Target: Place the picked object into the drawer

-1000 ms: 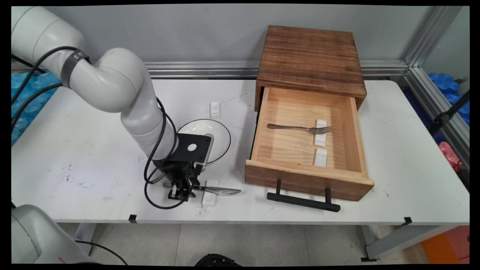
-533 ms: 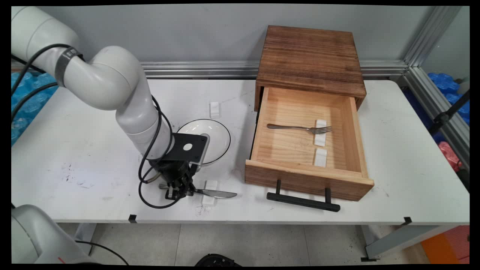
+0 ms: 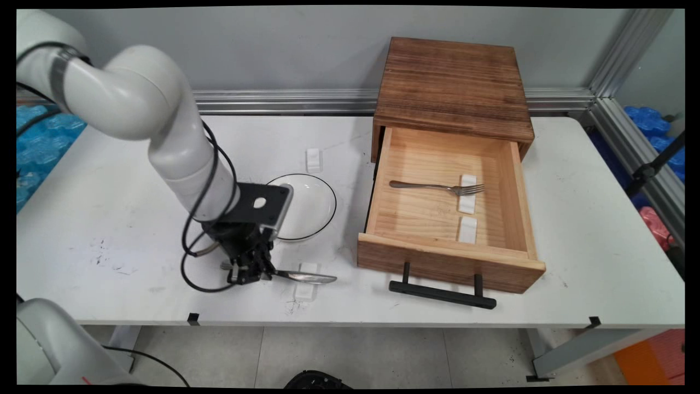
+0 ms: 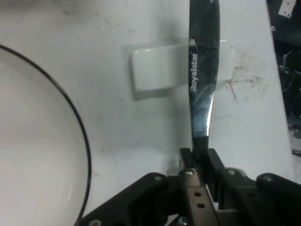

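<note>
jaws [image 3: 249, 273] clenched on knife [image 3: 306, 277] | knife dragged left since earlier | blade over white block [image 3: 306, 282] | plate [image 3: 303, 205] beside

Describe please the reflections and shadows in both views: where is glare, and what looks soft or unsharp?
Hand view: the knife blade mirrors light in a bright streak beside its lettering; the white rest throws a soft shadow; the end effector linkage at the bottom edge is dark and slightly soft. Main view: even light, faint shadows under the drawer handle and the plate.

The white table [image 3: 109, 219] carries a plate [image 3: 306, 205], small white blocks [image 3: 313, 160] and an open wooden drawer box [image 3: 454, 164].
</note>
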Motion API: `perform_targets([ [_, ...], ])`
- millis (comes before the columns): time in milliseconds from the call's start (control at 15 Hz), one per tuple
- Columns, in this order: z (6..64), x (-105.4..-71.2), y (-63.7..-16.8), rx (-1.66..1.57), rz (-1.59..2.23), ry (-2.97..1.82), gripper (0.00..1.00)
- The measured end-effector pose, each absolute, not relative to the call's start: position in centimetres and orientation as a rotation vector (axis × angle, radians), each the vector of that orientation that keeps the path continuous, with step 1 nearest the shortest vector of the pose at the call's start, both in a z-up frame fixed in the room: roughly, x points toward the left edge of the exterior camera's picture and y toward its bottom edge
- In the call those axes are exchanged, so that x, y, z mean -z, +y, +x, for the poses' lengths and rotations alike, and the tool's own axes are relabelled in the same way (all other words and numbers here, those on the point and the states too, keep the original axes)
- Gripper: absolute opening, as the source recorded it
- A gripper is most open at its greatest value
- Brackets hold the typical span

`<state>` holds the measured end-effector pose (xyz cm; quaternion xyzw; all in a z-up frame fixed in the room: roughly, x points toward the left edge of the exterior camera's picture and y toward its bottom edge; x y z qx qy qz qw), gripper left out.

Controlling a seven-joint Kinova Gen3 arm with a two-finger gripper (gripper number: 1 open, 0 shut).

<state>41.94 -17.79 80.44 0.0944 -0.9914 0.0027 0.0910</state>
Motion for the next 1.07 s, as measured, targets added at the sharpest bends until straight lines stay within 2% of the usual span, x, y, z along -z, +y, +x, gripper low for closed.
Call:
perform_targets([
  [467,44.5,-85.2,-17.2,-0.007,0.267,-2.929,0.00],
  [800,45.8,-90.4,-17.8,-0.036,0.264,-2.890,0.00],
  [1067,45.0,-95.2,-20.1,-0.112,0.265,-2.815,0.00],
])
